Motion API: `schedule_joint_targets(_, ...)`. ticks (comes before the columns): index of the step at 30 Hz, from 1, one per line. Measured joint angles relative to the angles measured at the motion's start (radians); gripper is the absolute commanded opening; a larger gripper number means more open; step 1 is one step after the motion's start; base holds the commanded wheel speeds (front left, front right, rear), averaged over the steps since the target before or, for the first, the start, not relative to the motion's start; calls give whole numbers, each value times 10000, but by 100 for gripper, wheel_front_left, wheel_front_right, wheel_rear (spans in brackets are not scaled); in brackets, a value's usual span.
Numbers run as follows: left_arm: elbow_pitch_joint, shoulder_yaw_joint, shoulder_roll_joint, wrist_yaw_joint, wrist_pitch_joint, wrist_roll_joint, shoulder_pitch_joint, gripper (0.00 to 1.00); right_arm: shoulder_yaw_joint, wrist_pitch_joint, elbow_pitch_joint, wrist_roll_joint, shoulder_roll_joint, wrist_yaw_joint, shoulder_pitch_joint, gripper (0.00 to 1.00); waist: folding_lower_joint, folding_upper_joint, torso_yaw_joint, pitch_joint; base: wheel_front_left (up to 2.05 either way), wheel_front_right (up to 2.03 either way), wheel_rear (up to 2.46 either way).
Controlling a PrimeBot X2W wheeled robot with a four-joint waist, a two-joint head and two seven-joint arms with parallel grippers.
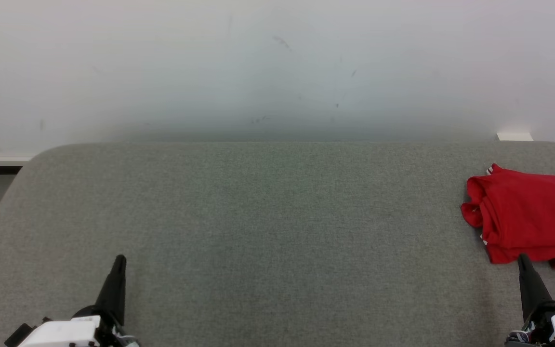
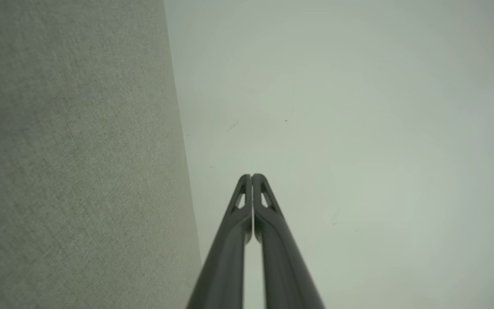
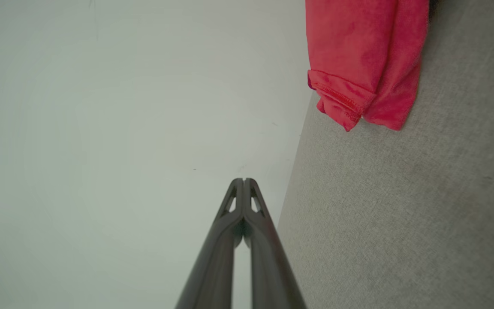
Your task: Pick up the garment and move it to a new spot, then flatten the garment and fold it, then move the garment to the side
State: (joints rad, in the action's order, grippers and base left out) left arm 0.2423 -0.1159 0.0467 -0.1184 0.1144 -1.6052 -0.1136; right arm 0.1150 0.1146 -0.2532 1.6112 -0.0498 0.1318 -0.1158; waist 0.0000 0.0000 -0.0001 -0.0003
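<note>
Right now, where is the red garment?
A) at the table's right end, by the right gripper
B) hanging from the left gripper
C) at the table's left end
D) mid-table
A: the red garment lies at the right end of the grey table, just beyond the right gripper.

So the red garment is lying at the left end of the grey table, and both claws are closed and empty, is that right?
Not quite. The red garment lies at the right end of the grey table, just beyond the tip of the right gripper, as the head view shows. The rest holds: the left gripper and the right one are both closed and empty.
</note>
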Motion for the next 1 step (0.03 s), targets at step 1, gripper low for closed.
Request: schedule_joint_targets(1,0,0,0,0,0,0,0,0,0,2,0,0,0,0,0,0,0,0,0,0,0,0,0)
